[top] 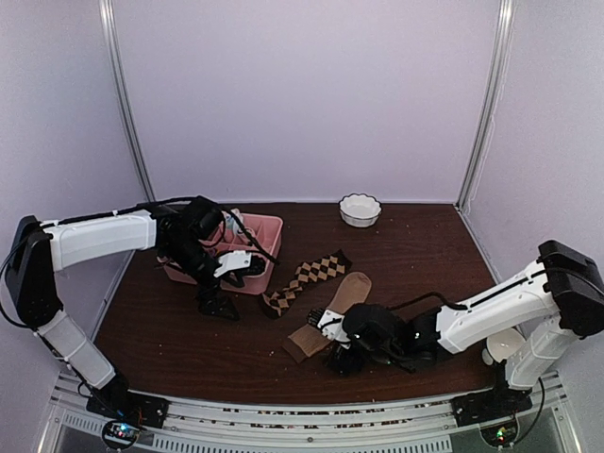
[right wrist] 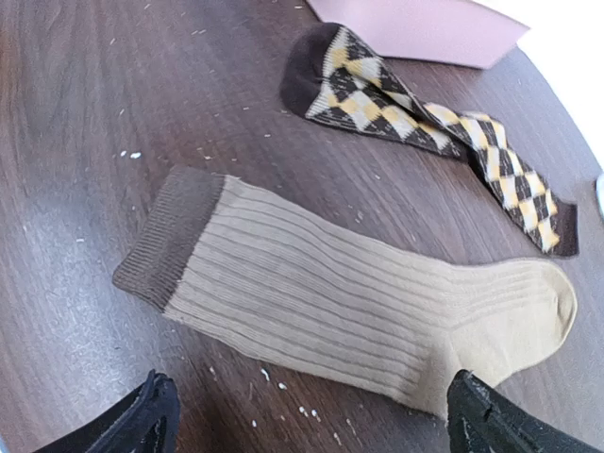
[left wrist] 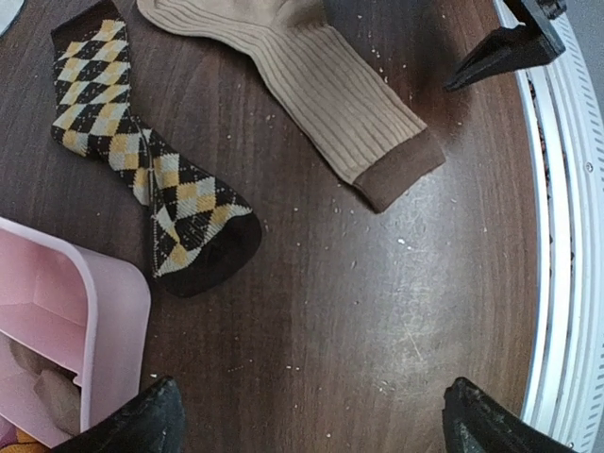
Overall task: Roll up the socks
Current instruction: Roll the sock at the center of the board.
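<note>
Socks [top: 311, 274] lie flat, unrolled: ribbed tan sock [right wrist: 377, 293], brown argyle sock [right wrist: 425, 132]; both arms' jaws apart.

On the surface [top: 425, 255], the divided tray [top: 269, 226] sits left of centre in the top view, with the bowl [top: 360, 209] above and to its right, by the surface's upper edge. The patterned sock [top: 307, 281] lies slantwise at centre, its lower end just right of the tray's lower right corner. The plain sock [top: 351, 291] lies alongside it, lower and to the right, close but apart, running down toward the lower left. The left tool [top: 219, 302] is just below the tray, left of the patterned sock's lower end. The right tool [top: 332, 342] is at the plain sock's lower end, right of it.
</note>
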